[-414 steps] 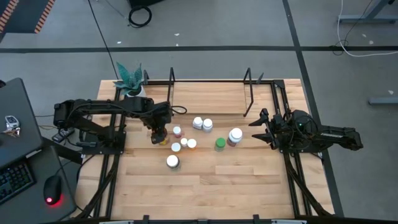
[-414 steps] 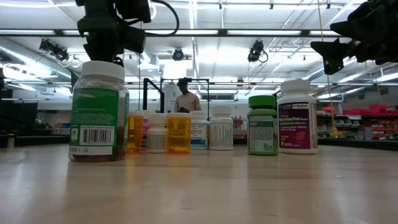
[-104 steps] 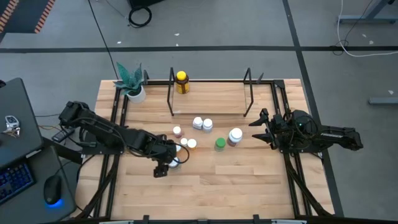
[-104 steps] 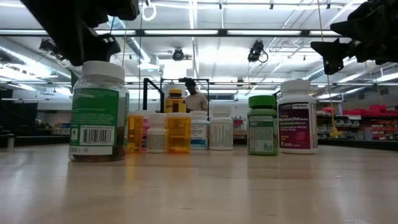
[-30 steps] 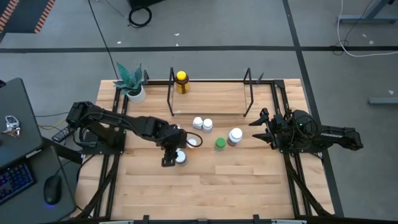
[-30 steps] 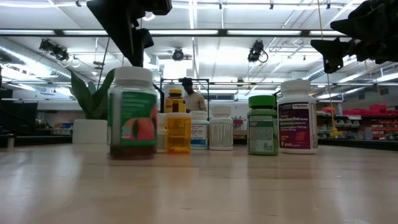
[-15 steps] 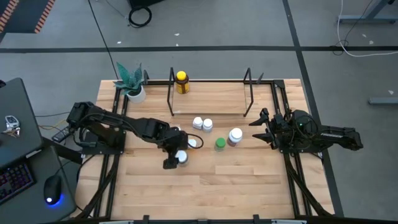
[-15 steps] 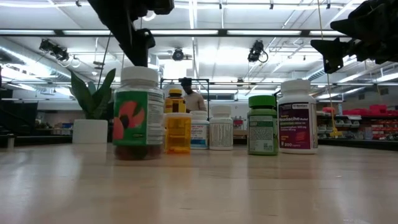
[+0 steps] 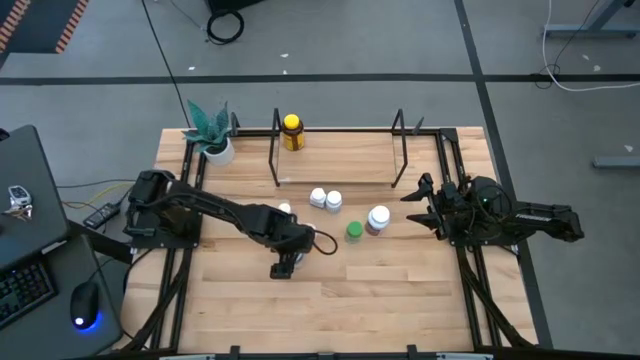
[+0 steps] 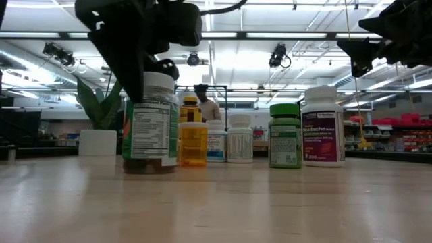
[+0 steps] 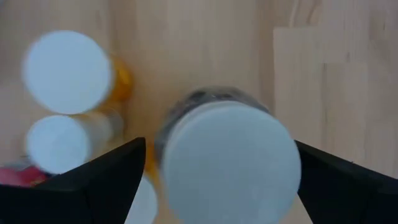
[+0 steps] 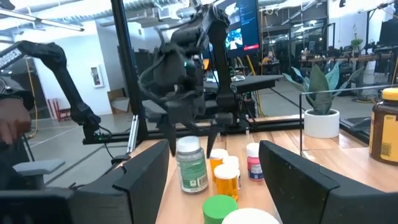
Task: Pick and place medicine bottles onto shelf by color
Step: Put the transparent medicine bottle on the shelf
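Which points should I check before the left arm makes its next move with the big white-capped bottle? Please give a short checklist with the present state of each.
1. Left gripper open: ok, one finger on each side of the big white-capped bottle.
2. Bottle upright on the table: ok, it stands straight in the low view.
3. Fingers closed on the bottle: not ok, gaps show on both sides.
4. Neighbours clear: not ok, the orange bottles stand close beside one finger.
5. Free room on the shelf: ok, only the yellow-capped bottle stands there.
6. Right gripper out of the way: ok, it waits at the table's right side.
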Controlling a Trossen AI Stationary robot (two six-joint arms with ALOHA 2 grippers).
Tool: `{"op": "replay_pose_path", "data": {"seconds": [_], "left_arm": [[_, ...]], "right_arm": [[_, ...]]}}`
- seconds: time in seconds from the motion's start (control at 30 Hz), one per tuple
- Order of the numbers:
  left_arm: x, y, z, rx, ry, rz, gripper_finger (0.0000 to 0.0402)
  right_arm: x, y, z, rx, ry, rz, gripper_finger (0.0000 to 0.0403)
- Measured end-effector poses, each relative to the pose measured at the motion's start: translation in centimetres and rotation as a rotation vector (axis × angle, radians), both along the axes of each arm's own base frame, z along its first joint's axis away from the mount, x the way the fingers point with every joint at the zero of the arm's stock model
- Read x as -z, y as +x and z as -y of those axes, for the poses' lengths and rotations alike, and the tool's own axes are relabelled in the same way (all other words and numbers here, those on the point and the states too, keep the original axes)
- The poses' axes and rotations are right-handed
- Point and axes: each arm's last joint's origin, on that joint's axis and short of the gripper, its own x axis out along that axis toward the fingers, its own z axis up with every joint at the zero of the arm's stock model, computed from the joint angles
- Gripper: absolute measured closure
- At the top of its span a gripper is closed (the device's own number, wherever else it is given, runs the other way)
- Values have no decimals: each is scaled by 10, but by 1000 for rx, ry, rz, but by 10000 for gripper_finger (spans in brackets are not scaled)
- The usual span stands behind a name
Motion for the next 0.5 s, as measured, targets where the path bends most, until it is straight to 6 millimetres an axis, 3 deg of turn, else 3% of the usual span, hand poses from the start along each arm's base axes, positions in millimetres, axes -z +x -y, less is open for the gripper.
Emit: {"op": "replay_pose_path", "data": {"seconds": [0.2,0.5], "left_arm": [[6,2,2,19,-3,-10,36],[5,5,2,28,-7,23,107]], "right_arm": [[-1,0,0,0,-2,9,146],[-1,0,0,0,-2,12,146]]}}
